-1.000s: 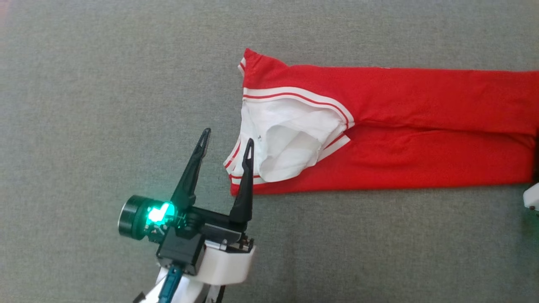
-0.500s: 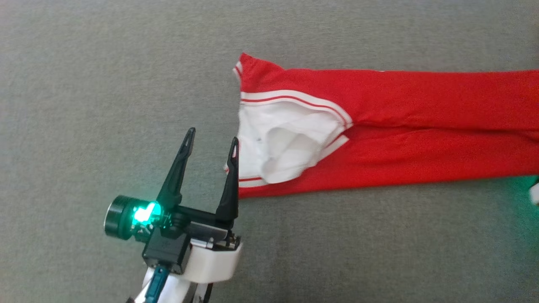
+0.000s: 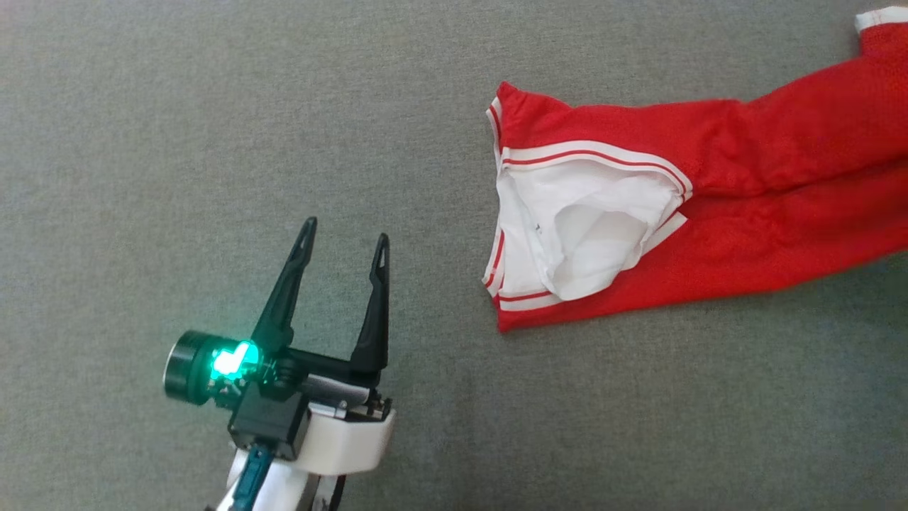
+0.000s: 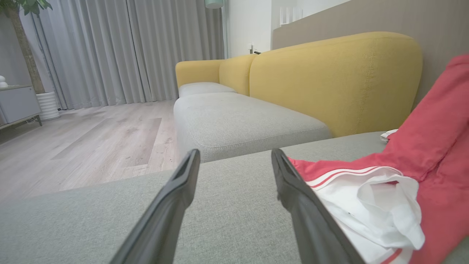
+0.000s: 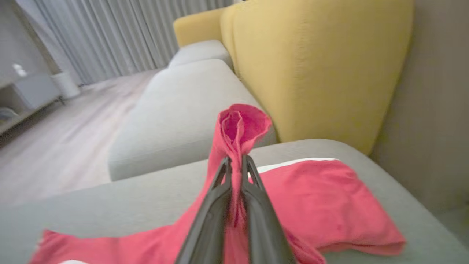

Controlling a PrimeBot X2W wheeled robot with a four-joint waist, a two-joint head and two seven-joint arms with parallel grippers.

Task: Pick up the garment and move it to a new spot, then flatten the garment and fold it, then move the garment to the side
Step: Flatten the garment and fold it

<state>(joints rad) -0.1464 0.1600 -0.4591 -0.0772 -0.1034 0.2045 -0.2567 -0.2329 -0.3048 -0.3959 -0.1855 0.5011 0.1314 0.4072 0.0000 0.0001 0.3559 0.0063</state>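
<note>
Nearest, at the lower left of the head view, the left gripper (image 3: 346, 229) hovers over the grey sofa seat (image 3: 213, 142) with its two fingers spread apart and nothing between them, pointing up the frame. The garment (image 3: 745, 234), a red jersey, lies to its right and slightly higher, with a strip of bare seat between them, so they are near but not touching. The closest part is the neckline (image 3: 589, 152), which gapes toward the left of the frame and shows its white lining. From there the long axis runs right and climbs toward the upper right corner, where a white edge (image 3: 879, 18) is visible. In the left wrist view the red cloth rises off the seat at the right edge, so that far end looks lifted. Farthest along, in the right wrist view, the right gripper (image 5: 236, 159) has its fingers pressed together on a bunched fold of red cloth, in front of the yellow backrest (image 5: 311, 73). By my reading, the left arm is the nearer one to the neckline, and reaching it means moving right.
</note>
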